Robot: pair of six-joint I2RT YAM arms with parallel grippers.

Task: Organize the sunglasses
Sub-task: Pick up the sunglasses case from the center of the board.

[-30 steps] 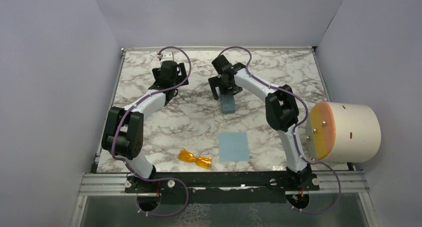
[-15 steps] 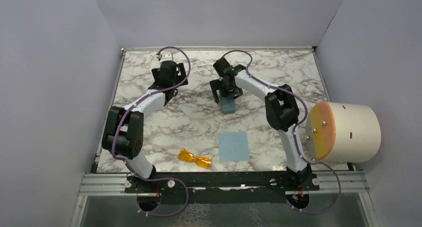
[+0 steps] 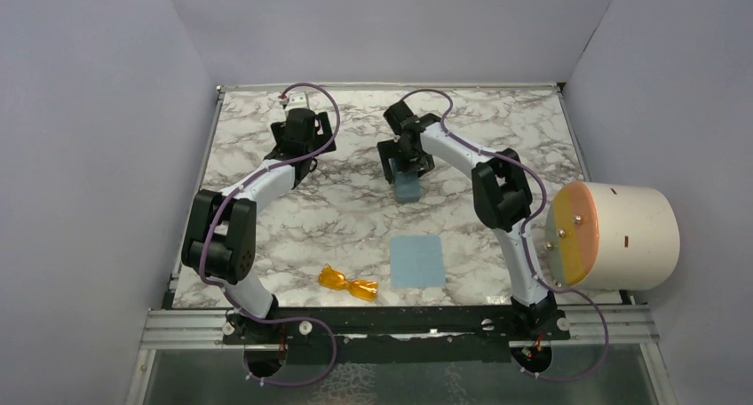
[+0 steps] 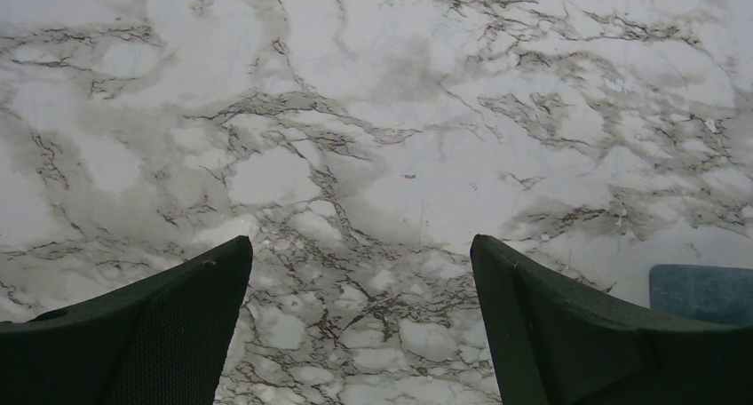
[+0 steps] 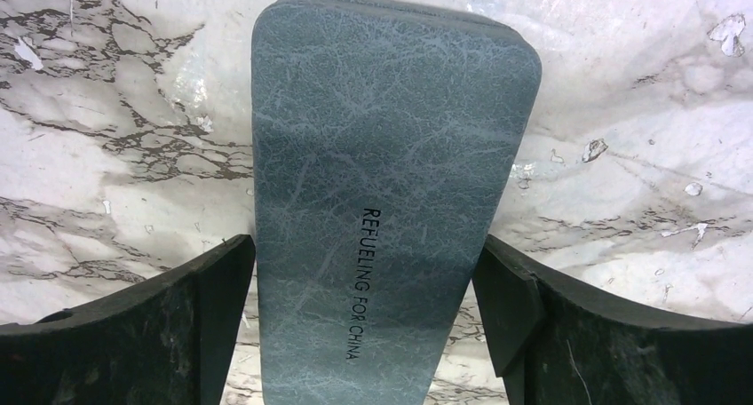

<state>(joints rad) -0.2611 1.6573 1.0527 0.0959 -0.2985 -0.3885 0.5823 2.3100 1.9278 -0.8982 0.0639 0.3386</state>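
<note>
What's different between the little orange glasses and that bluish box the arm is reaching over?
The sunglasses are see-through orange; the case is solid blue-grey with printed lettering. The sunglasses lie near the front edge, beside the cloth, with no gripper close; the case lies farther back, between the open fingers of the right gripper. Both lie flat on the marble table.

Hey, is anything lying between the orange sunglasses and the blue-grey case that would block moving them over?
Nothing visible does. Bare table runs from the sunglasses to the case. The cloth lies just right of that path. The open right gripper straddles the closed case, though.
</note>
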